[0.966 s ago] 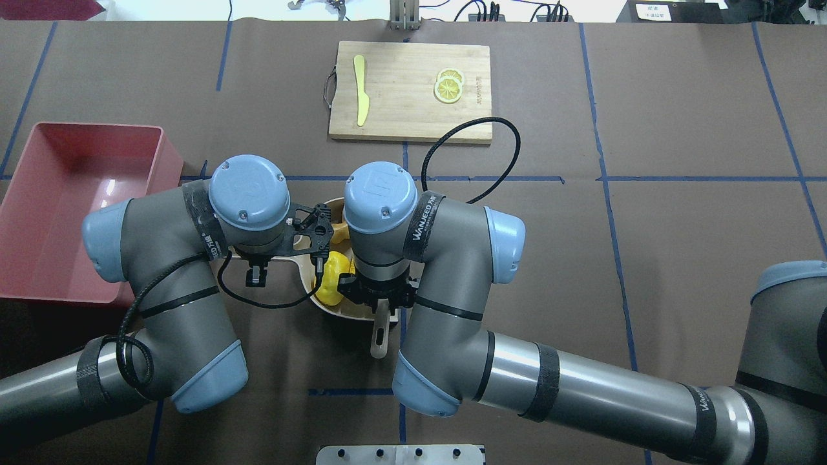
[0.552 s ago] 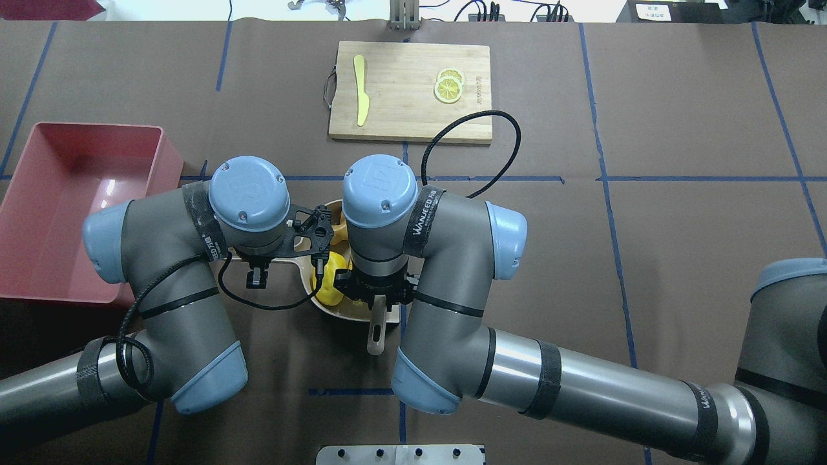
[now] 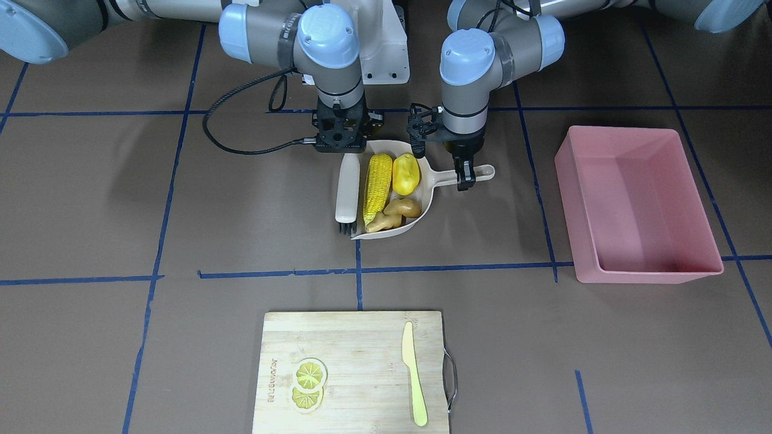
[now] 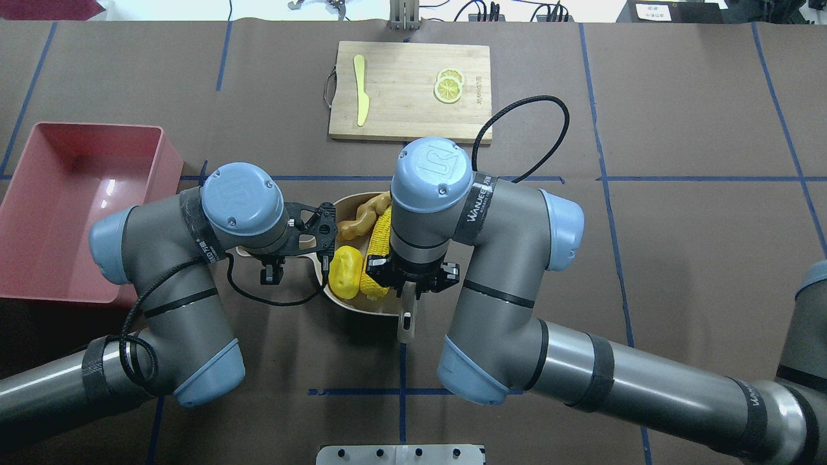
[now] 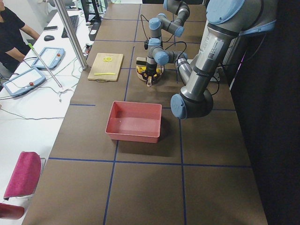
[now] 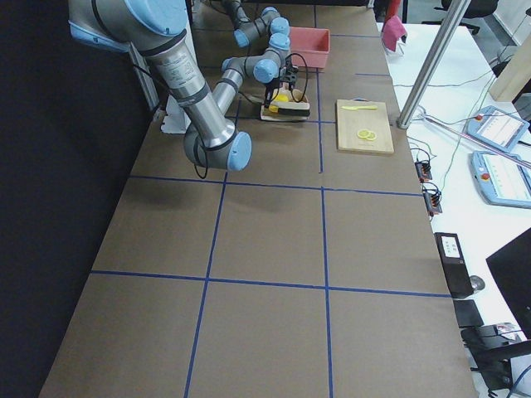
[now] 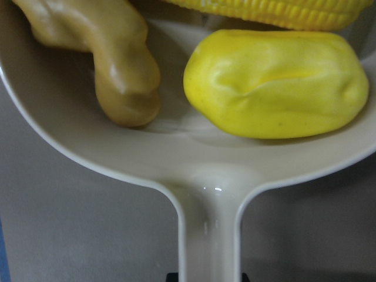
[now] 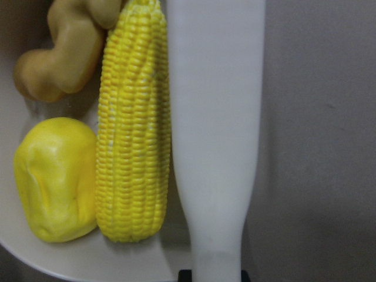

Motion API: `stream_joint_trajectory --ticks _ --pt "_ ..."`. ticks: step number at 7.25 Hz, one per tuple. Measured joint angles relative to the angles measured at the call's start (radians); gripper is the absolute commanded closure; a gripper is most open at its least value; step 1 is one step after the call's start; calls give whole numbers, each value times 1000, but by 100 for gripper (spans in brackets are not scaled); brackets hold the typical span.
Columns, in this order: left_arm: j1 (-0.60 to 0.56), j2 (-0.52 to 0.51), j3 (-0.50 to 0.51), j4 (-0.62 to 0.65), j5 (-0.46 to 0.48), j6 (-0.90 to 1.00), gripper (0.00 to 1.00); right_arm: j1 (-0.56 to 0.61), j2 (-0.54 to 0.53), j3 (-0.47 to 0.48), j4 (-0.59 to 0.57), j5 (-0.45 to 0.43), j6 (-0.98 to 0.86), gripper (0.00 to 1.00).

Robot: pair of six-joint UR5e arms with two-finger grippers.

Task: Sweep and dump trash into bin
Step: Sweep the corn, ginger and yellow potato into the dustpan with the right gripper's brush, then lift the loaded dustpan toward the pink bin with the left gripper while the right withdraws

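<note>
Count of trash: three pieces. One corn cob (image 3: 377, 187), one potato lump (image 3: 406, 173) and one ginger root (image 3: 395, 215) all lie inside the single beige dustpan (image 3: 429, 188), which sits mid-counter (image 3: 181, 211). The cob lies lengthwise against the handle of one white brush (image 3: 347, 190). The lump is just beside the cob, and the root lies toward the pan's far side.

One pink bin (image 3: 648, 274) stands on the robot's left side, well apart from the dustpan.

The left end effector (image 3: 465, 178) is clamped narrowly on the dustpan's handle. The right end effector (image 3: 345, 149) grips the brush by the upper end of its handle.

On the far side lies one cutting board (image 3: 362, 361) carrying one pale yellow knife (image 3: 414, 374) and two lemon slices (image 3: 307, 384), which overlap.

Writing: a black strap (image 4: 473, 206) on the right arm shows white letters beginning "WAN"; the rest is unclear. A printed mark on the board's edge is too small to read.
</note>
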Motion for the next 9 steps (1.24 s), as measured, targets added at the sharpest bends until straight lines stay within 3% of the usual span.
stream_joint_trajectory --ticks 3,6,9 --pt "-17 5 25 -56 -45 -31 97 67 -31 76 -15 48 -3 100" --pt "-73 5 25 -60 -210 -49 100 148 -113 203 -58 89 -15 100" --pt "-122 6 30 -97 -302 -51 100 177 -156 243 -67 96 -24 100"
